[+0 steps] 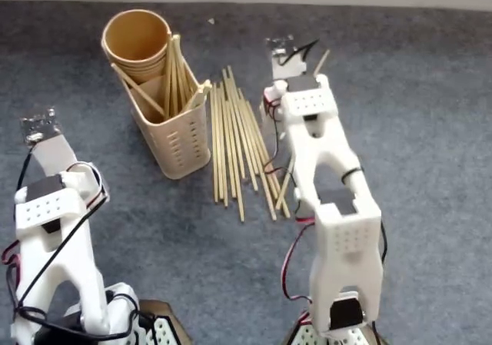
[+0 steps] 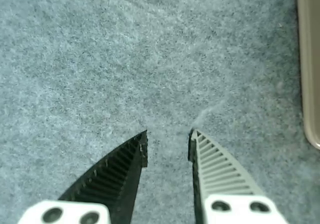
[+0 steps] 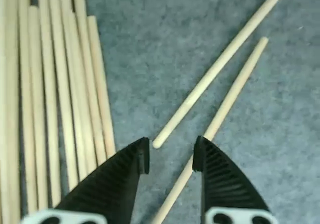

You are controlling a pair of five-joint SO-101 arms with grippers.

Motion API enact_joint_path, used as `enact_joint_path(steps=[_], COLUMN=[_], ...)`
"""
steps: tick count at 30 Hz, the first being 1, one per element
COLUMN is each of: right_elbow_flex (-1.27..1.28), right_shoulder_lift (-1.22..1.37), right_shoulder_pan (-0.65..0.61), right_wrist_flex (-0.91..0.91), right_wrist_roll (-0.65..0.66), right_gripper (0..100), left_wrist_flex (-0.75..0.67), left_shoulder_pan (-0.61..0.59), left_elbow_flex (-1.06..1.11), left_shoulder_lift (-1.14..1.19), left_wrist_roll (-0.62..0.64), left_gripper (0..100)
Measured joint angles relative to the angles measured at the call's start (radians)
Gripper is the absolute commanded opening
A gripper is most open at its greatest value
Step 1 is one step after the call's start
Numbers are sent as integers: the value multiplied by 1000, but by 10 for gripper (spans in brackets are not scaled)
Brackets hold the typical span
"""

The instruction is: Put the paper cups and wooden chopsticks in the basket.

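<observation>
A cream basket stands on the grey carpet, holding stacked paper cups and several wooden chopsticks. Beside it lies a pile of loose chopsticks. My right gripper is open, low over the carpet past the pile. Two separate chopsticks lie there: one chopstick runs in between the fingers, and the end of the other chopstick lies just ahead of the gap. My left gripper is open over bare carpet, with nothing between its fingers.
The basket's wall shows at the edge of the left wrist view, apart from the left gripper. Grey carpet covers the whole surface. The two arm bases stand at the near edge.
</observation>
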Motion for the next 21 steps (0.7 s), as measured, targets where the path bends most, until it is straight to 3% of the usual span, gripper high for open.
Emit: enact_joint_path(steps=[8, 21], right_elbow_flex=[-244, -275], right_shoulder_lift=[100, 227], right_shoulder_pan=[6, 51], right_wrist_flex=[170, 216], right_wrist_roll=[-86, -150], right_gripper=[181, 181], left_wrist_flex=[0, 0], left_shoulder_pan=[2, 2], left_elbow_flex=[0, 0], left_shoulder_lift=[0, 0], left_wrist_roll=[0, 0], left_gripper=[166, 166])
